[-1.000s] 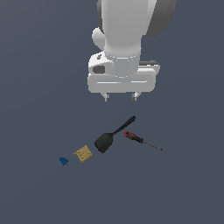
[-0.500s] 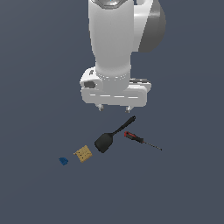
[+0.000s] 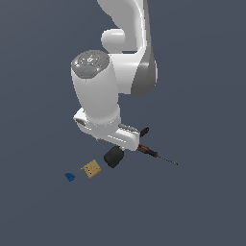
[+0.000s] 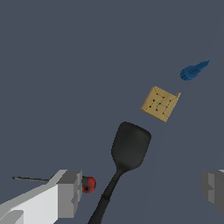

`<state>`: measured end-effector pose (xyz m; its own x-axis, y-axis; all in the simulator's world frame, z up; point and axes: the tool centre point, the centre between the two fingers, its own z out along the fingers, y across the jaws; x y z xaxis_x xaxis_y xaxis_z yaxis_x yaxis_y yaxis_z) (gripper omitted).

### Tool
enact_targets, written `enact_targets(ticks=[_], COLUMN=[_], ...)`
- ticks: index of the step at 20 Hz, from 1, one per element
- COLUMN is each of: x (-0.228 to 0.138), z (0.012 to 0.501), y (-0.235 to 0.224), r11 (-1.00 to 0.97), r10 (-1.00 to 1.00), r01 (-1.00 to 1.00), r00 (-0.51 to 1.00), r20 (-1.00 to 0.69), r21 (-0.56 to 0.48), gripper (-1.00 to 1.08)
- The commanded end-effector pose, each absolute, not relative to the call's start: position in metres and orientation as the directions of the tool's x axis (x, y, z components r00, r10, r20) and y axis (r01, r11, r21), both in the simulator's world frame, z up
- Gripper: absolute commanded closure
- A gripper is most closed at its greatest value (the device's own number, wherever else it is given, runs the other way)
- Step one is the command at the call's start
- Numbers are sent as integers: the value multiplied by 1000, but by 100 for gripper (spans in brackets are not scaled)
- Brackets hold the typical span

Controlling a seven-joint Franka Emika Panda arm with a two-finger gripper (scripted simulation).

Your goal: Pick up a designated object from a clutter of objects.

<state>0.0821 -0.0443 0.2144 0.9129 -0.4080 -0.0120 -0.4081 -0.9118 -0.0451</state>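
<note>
The step in hand looks like the approach: the white arm's gripper [image 4: 140, 192] hangs above the clutter with its grey fingers [image 4: 70, 192] spread wide and nothing between them. In the wrist view they straddle the handle of the black plastic spatula [image 4: 129, 146], not the target.

The small flat tan-yellow square with tiny dark dots [image 3: 91, 168] lies on the dark grey floor [image 3: 202, 206], untouched. In the exterior view it sits just left of the spatula's blade, with a gap between them, and the tiny blue lump [image 3: 69, 177] lies further left, near but apart. The thin screwdriver with a red-and-black handle [image 3: 156, 153] lies to the right, partly hidden under the hand.

The next move, as I judge it, calls for shifting the open hand past the spatula blade until it centres over the square, then descending. The square is thin, so the fingertips must reach almost to the floor, clear of the blade.
</note>
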Motion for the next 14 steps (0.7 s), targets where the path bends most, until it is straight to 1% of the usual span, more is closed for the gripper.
enact_targets(ticks=[1, 8, 14], x=[91, 106, 109], z=[190, 123, 83], y=[-62, -108, -135], r11=[-874, -753, -669], r10=[-484, -658, -743], r01=[-484, -658, -743], r00=[875, 753, 669], r20=[-14, -13, -6], r21=[-41, -23, -8], gripper=[-92, -92, -92])
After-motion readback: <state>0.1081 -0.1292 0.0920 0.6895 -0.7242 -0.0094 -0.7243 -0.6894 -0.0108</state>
